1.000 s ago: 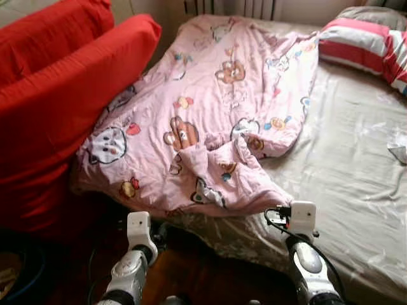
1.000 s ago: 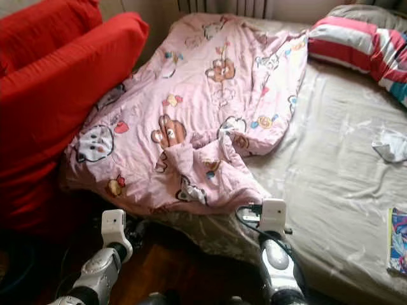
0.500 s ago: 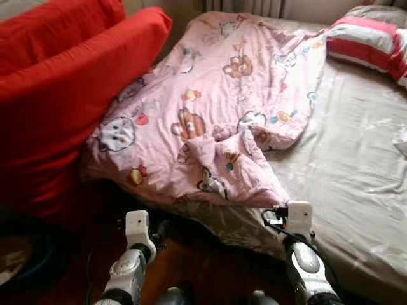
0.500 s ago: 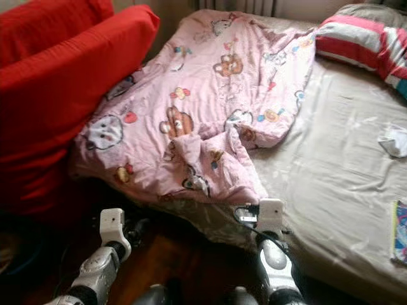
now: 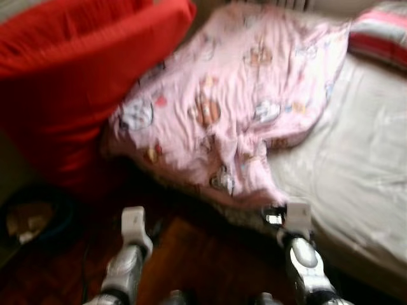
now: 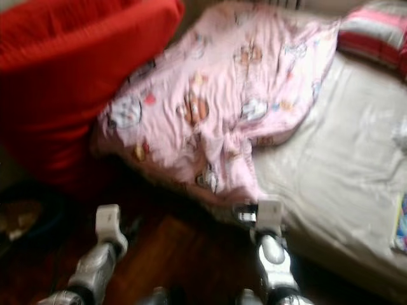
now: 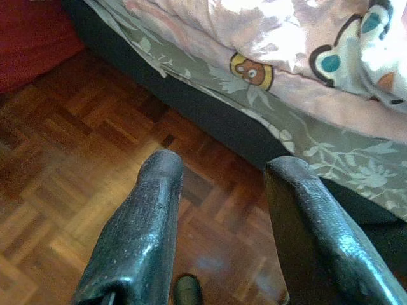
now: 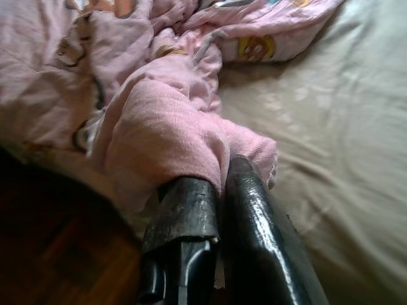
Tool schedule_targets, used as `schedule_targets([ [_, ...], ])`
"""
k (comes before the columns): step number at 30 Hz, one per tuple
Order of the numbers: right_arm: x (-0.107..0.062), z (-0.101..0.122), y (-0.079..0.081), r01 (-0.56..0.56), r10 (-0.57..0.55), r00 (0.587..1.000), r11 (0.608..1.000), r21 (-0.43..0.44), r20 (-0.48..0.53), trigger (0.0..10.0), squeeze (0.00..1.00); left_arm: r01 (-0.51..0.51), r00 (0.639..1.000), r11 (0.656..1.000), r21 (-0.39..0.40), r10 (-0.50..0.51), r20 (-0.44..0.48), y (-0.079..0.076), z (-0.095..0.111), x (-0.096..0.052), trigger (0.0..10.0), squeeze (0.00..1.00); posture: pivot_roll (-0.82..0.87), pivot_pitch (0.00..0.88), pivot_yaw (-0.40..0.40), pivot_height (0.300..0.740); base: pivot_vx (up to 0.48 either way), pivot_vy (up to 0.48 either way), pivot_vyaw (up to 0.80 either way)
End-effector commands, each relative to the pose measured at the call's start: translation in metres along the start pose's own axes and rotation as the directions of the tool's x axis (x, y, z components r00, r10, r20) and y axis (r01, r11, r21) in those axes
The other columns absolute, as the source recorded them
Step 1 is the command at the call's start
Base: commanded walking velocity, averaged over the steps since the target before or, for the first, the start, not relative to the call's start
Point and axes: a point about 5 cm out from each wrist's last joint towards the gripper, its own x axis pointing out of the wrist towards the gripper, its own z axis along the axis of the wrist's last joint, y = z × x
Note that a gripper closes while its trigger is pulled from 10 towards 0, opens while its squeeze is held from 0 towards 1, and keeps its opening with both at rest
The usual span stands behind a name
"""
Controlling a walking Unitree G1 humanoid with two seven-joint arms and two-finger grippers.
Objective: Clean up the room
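Right gripper (image 8: 219, 184) clenched on pink cartoon blanket (image 5: 254, 95) corner, frame centre; left gripper (image 7: 219, 210) released above parquet floor (image 7: 76, 152). Step: straightening bedding. Next, likely pull corner flat.

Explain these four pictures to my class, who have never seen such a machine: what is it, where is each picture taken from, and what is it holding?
This is a walking house robot with two silver arms, each ending in two black fingers. The two wide, blurred pictures come from cameras in its head, looking down at a bed. On the bed lie a pink blanket with cartoon animals and a striped pillow; a red cushion stands beside it. The other two pictures come from cameras on its wrists. The right gripper is closed on a corner of the blanket. The left gripper is open, holding nothing, above the wooden floor.
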Motion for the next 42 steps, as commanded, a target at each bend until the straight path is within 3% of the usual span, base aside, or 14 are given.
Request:
schedule_targets([
  [1, -0.003, -0.005, 0.000, 0.009, -0.009, 1.000, 1.000, 0.013, -0.014, 10.0, 0.00, -0.010, 1.000, 1.000, -0.004, 0.010, -0.027, 0.002, -0.006, -0.003, 10.0, 0.00, -0.06, 0.225, 0.070, 0.740, 0.000, 0.000, 0.00],
  [29, -0.009, -0.015, -0.003, -0.001, -0.001, 0.998, 1.000, -0.019, -0.057, 10.0, 0.00, 0.000, 0.999, 1.000, -0.002, 0.000, -0.035, -0.002, -0.011, -0.004, 10.0, 0.00, -0.06, 0.211, 0.061, 0.740, 0.000, 0.000, 0.00],
  [30, -0.010, -0.016, -0.003, -0.004, 0.004, 0.999, 1.000, -0.020, -0.046, 10.0, 0.00, -0.001, 0.999, 1.000, -0.002, 0.001, -0.035, -0.002, -0.011, -0.004, 10.0, 0.00, -0.06, 0.211, 0.061, 0.740, 0.000, 0.000, 0.00],
  [31, -0.014, -0.009, -0.001, -0.014, 0.014, 0.999, 1.000, 0.013, 0.051, 10.0, 0.00, -0.004, 0.999, 1.000, -0.003, 0.003, -0.035, -0.001, -0.011, -0.004, 10.0, 0.00, -0.07, 0.210, 0.060, 0.740, 0.000, 0.000, 0.00],
  [32, -0.014, -0.009, -0.001, -0.014, 0.014, 0.999, 1.000, 0.013, 0.051, 10.0, 0.00, -0.004, 0.999, 1.000, -0.003, 0.003, -0.035, -0.001, -0.011, -0.004, 10.0, 0.00, -0.07, 0.210, 0.060, 0.740, 0.000, 0.000, 0.00],
  [33, -0.019, -0.003, -0.001, -0.015, 0.010, 0.991, 0.999, 0.042, 0.136, 10.0, 0.00, -0.006, 0.999, 1.000, -0.003, 0.006, -0.036, 0.000, -0.011, -0.004, 10.0, 0.00, -0.08, 0.209, 0.060, 0.740, 0.000, 0.000, 0.00],
  [39, -0.037, -0.010, -0.008, -0.041, 0.061, 0.985, 0.991, -0.125, 0.160, 10.0, 0.00, -0.002, 0.999, 1.000, 0.000, 0.002, -0.042, -0.001, -0.011, -0.004, 10.0, 0.00, -0.09, 0.197, 0.058, 0.740, 0.000, 0.000, 0.00],
  [42, -0.045, -0.021, -0.013, -0.040, 0.054, 0.993, 0.990, -0.132, 0.103, 10.0, 0.00, -0.001, 0.999, 1.000, 0.000, 0.000, -0.044, -0.002, -0.011, -0.004, 10.0, 0.00, -0.10, 0.191, 0.054, 0.740, 0.000, 0.000, 0.00],
])
